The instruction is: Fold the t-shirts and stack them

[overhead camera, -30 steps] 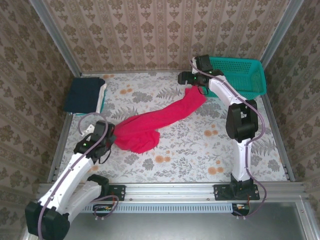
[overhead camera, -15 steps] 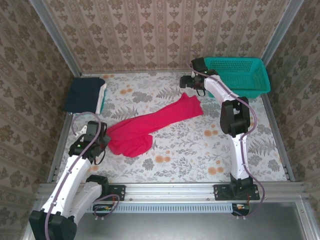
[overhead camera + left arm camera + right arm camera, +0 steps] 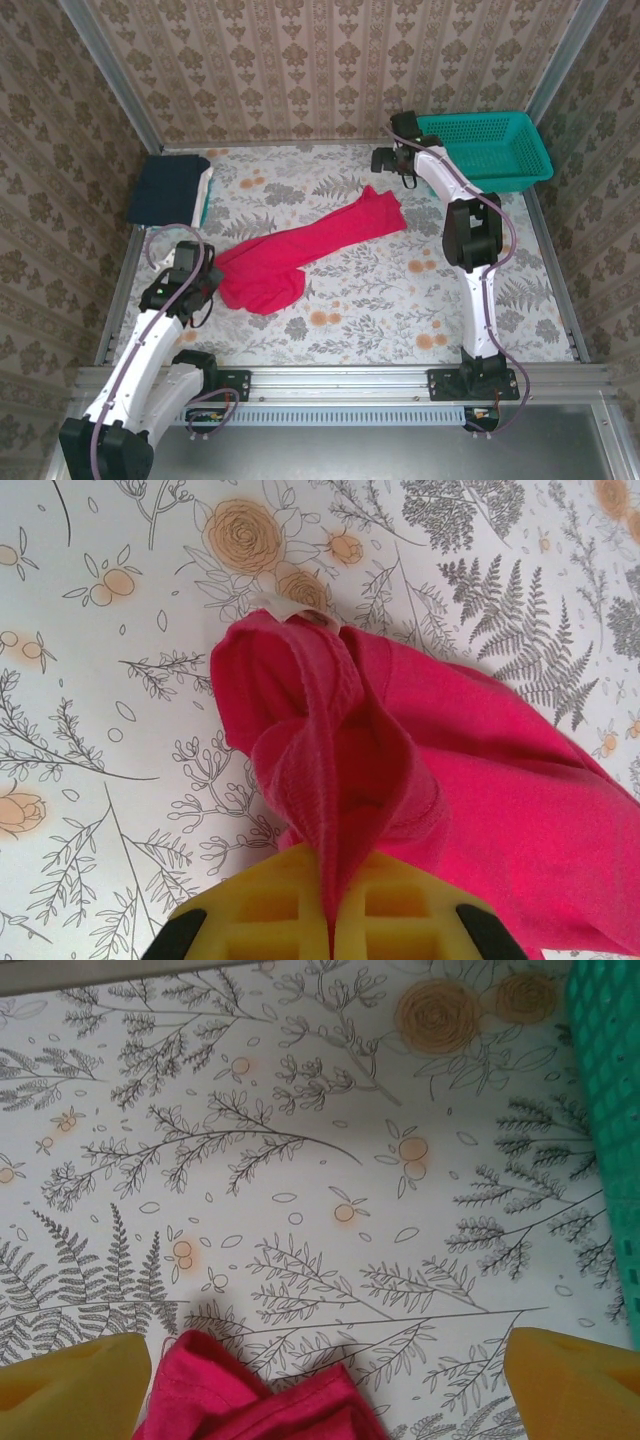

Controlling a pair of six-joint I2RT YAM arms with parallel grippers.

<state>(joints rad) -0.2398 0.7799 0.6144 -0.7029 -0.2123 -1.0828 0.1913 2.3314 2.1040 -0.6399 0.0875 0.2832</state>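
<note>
Left wrist view: red t-shirt (image 3: pixel 470 780) clamped in left gripper (image 3: pixel 330 905)
Right gripper (image 3: pixel 325 1375) spread wide, fingers (image 3: pixel 70 1385) and shirt end cut off at frame bottom

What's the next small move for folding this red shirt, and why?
Probably lower the right tool and close it on the far end of the red t-shirt. It hangs open over that end, the left tool pinches the near end, and the cloth lies bunched; holding both ends would let it spread.

Red tee (image 3: pixel 310 243) spans centre — basket (image 3: pixel 487 150) blocks far right, folded stack (image 3: pixel 168 190) far left; near-right table (image 3: pixel 400 312) free.
</note>
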